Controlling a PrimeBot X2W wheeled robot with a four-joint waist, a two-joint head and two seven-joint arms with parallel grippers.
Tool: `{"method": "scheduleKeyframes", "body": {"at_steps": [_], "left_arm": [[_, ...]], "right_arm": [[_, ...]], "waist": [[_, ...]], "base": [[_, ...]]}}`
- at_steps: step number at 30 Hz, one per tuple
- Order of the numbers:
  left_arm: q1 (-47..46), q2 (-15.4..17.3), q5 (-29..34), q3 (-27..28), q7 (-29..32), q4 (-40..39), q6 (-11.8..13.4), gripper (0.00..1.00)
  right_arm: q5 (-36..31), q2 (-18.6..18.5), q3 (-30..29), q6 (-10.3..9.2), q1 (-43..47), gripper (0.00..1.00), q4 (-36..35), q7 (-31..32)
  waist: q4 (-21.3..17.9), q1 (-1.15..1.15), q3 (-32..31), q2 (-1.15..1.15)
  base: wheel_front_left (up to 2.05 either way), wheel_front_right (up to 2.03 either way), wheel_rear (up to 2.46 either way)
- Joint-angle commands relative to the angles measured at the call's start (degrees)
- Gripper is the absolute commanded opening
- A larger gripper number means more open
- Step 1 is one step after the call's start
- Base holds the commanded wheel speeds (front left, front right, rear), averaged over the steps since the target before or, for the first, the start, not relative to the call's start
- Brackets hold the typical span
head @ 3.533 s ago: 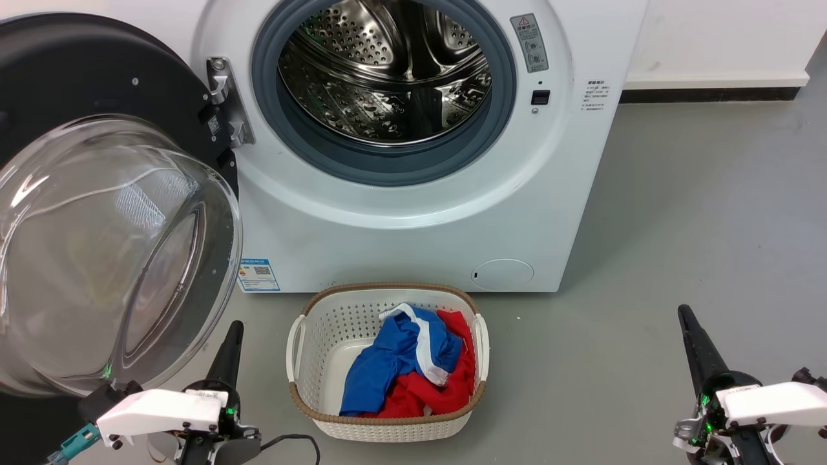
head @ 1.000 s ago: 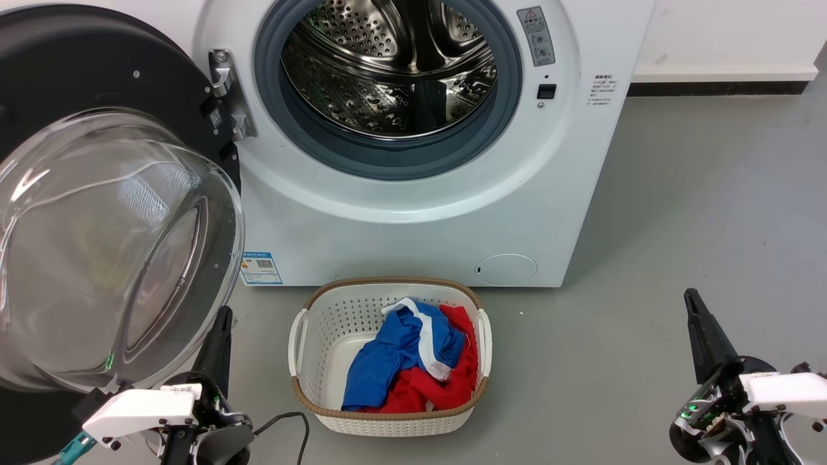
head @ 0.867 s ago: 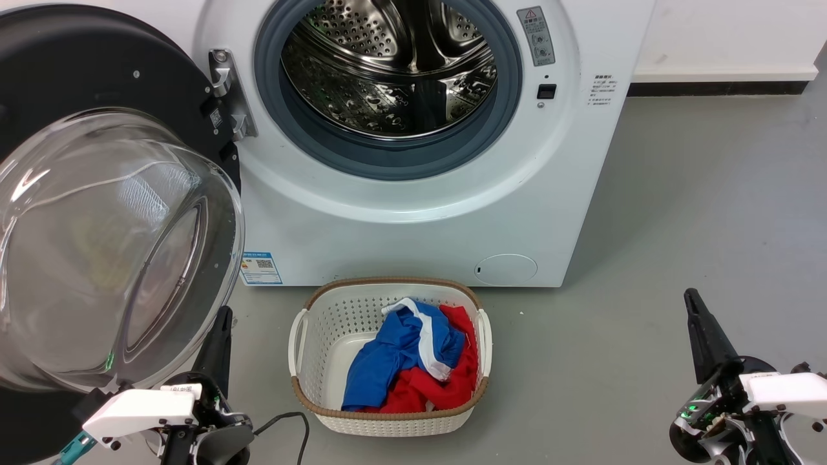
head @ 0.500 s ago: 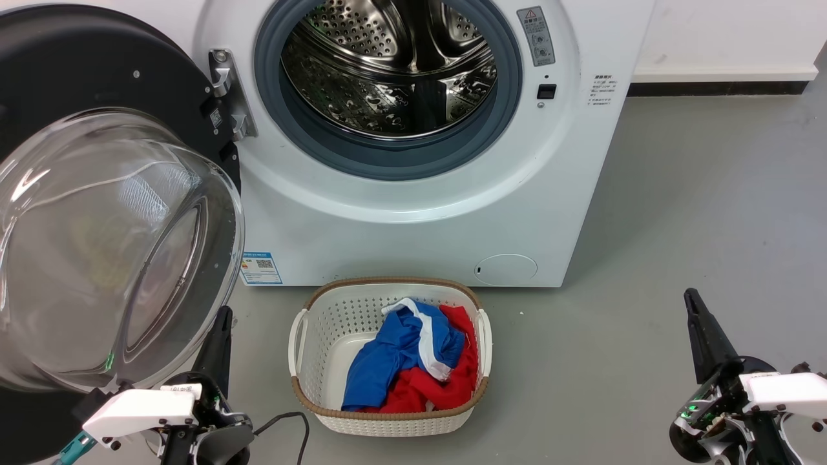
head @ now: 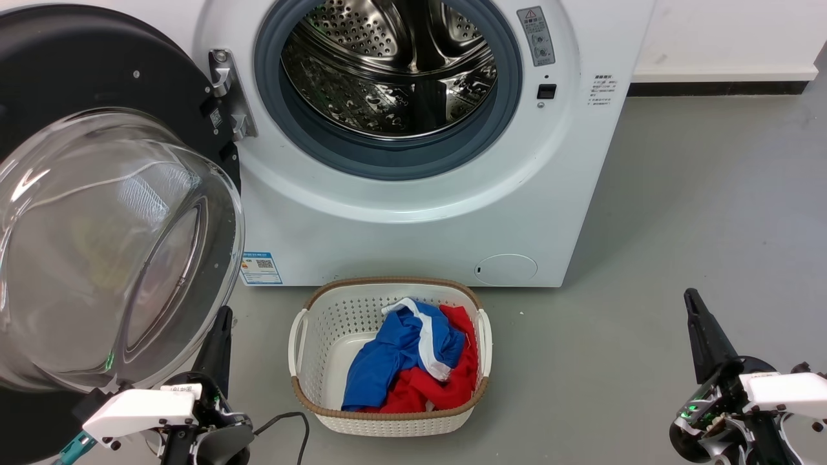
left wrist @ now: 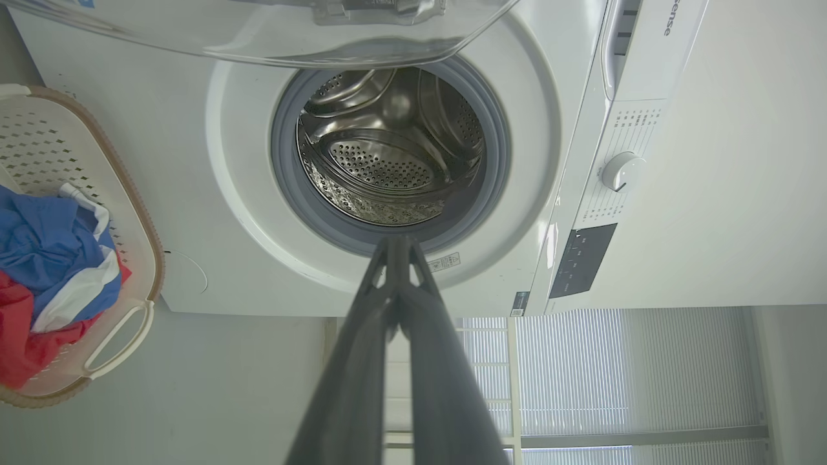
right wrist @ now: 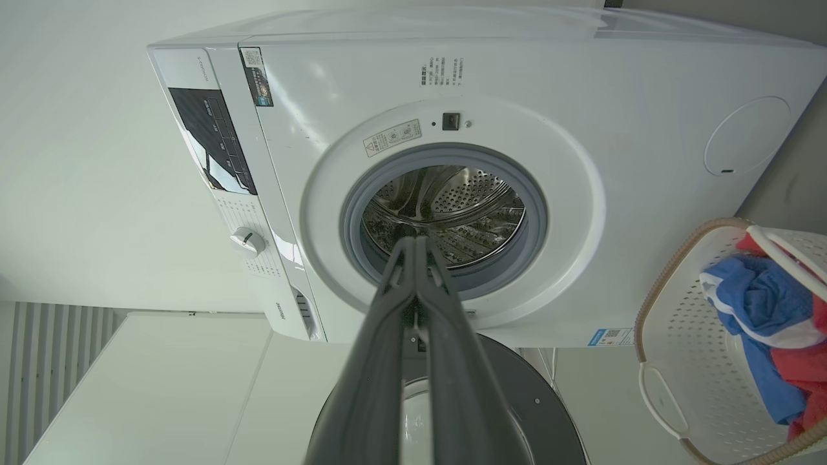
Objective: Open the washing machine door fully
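Door (head: 116, 245): swung out on a metal hinge (head: 226, 97) to the left of the washer (head: 413, 219), black ring against the left edge of the head view, clear glass bowl bulging toward the camera. Drum (head: 394, 71) of perforated steel fully exposed inside a grey gasket (head: 387, 161). Low on the white front: blue sticker (head: 261, 268) at left, round flap (head: 506, 269) at right.

Floor (head: 678, 213): smooth grey, running to a white wall (head: 723, 32) with a dark baseboard (head: 717, 90) right of the washer. Pale slatted blinds (left wrist: 614, 374) beyond the washer in the left wrist view.

Basket (head: 394, 283): white, perforated, brown-rimmed, on the floor just in front of the washer, below the drum. Inside, toward its right half: crumpled blue cloth (head: 381, 374) with a white band, lying over red cloth (head: 439, 394). Left part of the basket bottom bare.

Left claw (head: 224, 313): low at left, just under the bowl's lower edge and apart from it, fingers pressed together on nothing, seen tip to tip in its wrist view (left wrist: 398, 242). Black cable (head: 284, 423) curling on the floor beside it.

Right claw (head: 690, 297): low at right, well apart from washer and basket, likewise closed and empty, tips together in its wrist view (right wrist: 417, 242).
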Motion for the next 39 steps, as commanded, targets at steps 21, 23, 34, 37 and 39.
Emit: {"method": "scheduleKeyframes", "body": {"at_steps": [21,23,34,37,39], "left_arm": [[-0.4,-0.1,-0.1,0.1,0.1,-0.2,-0.2,0.00],[-0.4,-0.1,-0.1,0.1,0.1,-0.2,-0.2,0.00],[-0.4,-0.1,-0.1,0.1,0.1,-0.2,-0.2,0.00],[-0.4,-0.1,-0.1,0.1,0.1,-0.2,-0.2,0.00],[-0.4,-0.1,-0.1,0.1,0.1,-0.2,-0.2,0.00]], "right_arm": [[0.2,0.1,0.0,0.00,-0.7,0.00,0.0,0.1],[0.2,0.1,0.0,0.00,-0.7,0.00,0.0,0.1],[0.2,0.1,0.0,0.00,-0.7,0.00,0.0,0.1],[0.2,0.1,0.0,0.00,-0.7,0.00,0.0,0.1],[0.2,0.1,0.0,0.00,-0.7,0.00,0.0,0.1]], "waist": [[0.0,0.00,0.0,0.00],[0.0,0.00,0.0,0.00],[0.0,0.00,0.0,0.00],[0.0,0.00,0.0,0.00],[0.0,0.00,0.0,0.00]], "base": [[0.00,0.00,0.00],[0.00,0.00,0.00],[0.00,0.00,0.00],[0.00,0.00,0.00],[0.00,0.00,0.00]]}}
